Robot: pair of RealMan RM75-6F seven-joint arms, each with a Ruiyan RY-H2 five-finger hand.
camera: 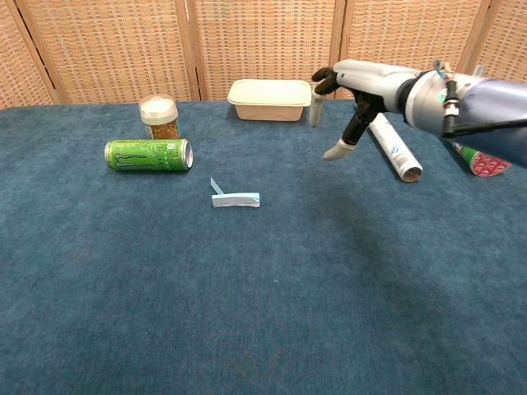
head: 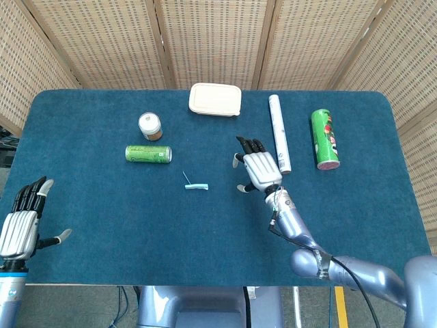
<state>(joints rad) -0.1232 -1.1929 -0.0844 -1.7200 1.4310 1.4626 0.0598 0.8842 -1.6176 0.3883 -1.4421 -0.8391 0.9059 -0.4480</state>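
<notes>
2 hands empty, right hand spread beside white tube, left hand spread.

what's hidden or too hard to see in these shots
- Left hand: outside the chest view; only the head view shows it.
- Chips tube: chest view, mostly behind the right hand's arm.
- Right hand: head view shows only its back, palm hidden.
- Small blue item: too small to identify.
</notes>
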